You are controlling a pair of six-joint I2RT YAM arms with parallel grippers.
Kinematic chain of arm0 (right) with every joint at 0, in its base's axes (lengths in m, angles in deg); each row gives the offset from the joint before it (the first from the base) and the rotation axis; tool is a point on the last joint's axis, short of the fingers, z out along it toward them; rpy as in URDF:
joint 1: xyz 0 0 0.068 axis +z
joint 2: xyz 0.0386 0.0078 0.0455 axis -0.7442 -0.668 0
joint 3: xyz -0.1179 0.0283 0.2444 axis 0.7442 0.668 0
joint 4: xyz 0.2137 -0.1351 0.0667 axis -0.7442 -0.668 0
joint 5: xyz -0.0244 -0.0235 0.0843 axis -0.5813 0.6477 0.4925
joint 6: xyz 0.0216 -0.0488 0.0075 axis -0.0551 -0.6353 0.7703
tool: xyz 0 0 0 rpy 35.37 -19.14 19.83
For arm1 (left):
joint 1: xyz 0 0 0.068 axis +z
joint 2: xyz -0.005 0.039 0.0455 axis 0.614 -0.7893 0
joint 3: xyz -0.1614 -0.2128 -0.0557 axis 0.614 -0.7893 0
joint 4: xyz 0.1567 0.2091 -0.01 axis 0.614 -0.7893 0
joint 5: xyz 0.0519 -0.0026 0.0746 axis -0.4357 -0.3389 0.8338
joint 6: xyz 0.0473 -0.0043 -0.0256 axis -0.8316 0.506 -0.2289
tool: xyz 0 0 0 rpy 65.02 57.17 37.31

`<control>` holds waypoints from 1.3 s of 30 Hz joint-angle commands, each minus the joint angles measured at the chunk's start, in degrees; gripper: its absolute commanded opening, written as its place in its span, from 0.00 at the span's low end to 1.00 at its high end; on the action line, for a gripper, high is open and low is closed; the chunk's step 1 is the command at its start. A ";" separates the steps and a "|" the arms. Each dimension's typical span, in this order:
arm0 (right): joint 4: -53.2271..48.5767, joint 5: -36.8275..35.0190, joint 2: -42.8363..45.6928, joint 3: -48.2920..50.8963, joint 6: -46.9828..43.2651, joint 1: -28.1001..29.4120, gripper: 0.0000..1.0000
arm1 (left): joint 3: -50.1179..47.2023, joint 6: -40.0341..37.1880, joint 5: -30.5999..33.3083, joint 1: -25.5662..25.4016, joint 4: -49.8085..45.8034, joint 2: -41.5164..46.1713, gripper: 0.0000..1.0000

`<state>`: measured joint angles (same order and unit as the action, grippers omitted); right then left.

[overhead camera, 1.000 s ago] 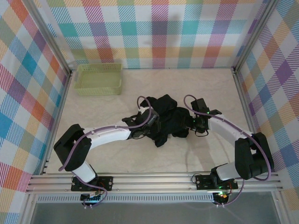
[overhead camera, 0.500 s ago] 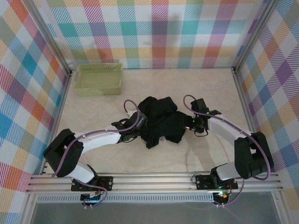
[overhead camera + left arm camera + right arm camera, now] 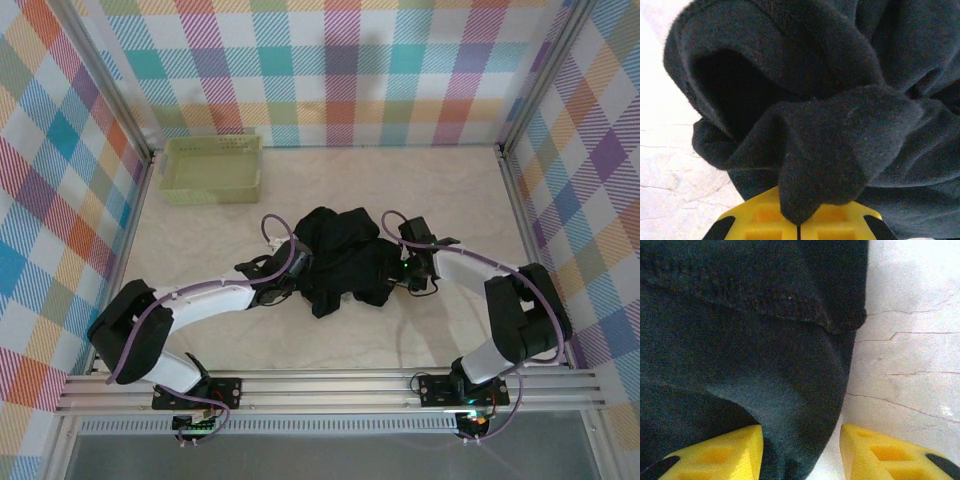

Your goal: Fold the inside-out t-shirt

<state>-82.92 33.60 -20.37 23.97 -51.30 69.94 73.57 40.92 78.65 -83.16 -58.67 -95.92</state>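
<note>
**Black t-shirt bunched mid-worktop, a gripper at each side**

The inside-out t-shirt (image 3: 340, 255) lies in a crumpled heap near the middle of the pale worktop (image 3: 450, 190), well apart from the green basket (image 3: 213, 168) in the far left corner. The left gripper (image 3: 799, 226) is at the heap's left edge, its yellow fingers pressed together on a pinched fold of the cloth. The right gripper (image 3: 800, 434) is at the right edge, its fingers partly apart with a hemmed bulge of cloth between them.

Bright, even light; the table (image 3: 665, 165) bleaches white beside the left gripper (image 3: 799, 227), the shirt (image 3: 840, 150) ahead murky, soft-focused.
</note>
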 commanded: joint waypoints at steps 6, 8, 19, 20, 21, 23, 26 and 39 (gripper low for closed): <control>-4.03 -6.48 1.68 -3.36 -0.99 0.47 0.05 | 2.31 -4.66 5.99 0.56 -7.23 6.97 0.00; -6.58 -9.06 4.72 -4.36 -1.51 0.46 0.00 | 2.83 -5.54 6.95 0.54 -9.34 9.20 0.00; -31.88 -23.99 29.02 -26.95 -7.14 0.47 0.00 | 15.54 -9.83 11.54 1.42 -18.43 25.10 0.00; -33.73 -24.24 30.47 -30.49 -7.91 0.47 0.00 | 16.74 -9.99 11.72 1.45 -18.61 27.06 0.00; -35.49 -24.14 31.39 -33.99 -8.50 0.48 0.00 | 17.77 -9.97 11.89 1.46 -18.91 28.76 0.00; -37.59 -23.31 32.17 -38.91 -9.65 0.46 0.00 | 18.61 -10.00 11.98 1.46 -18.29 31.71 0.00; -38.72 -22.00 31.16 -42.49 -10.41 0.48 0.00 | 18.26 -9.61 14.62 1.51 -18.27 34.30 0.00; -21.30 -14.77 5.71 -26.44 -7.21 0.35 0.00 | 11.97 0.15 12.14 15.18 -30.28 16.85 0.00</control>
<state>-108.05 18.11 -11.30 -3.59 -59.65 70.20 88.39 37.40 94.17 -70.81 -84.61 -76.93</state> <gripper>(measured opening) 0.063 0.049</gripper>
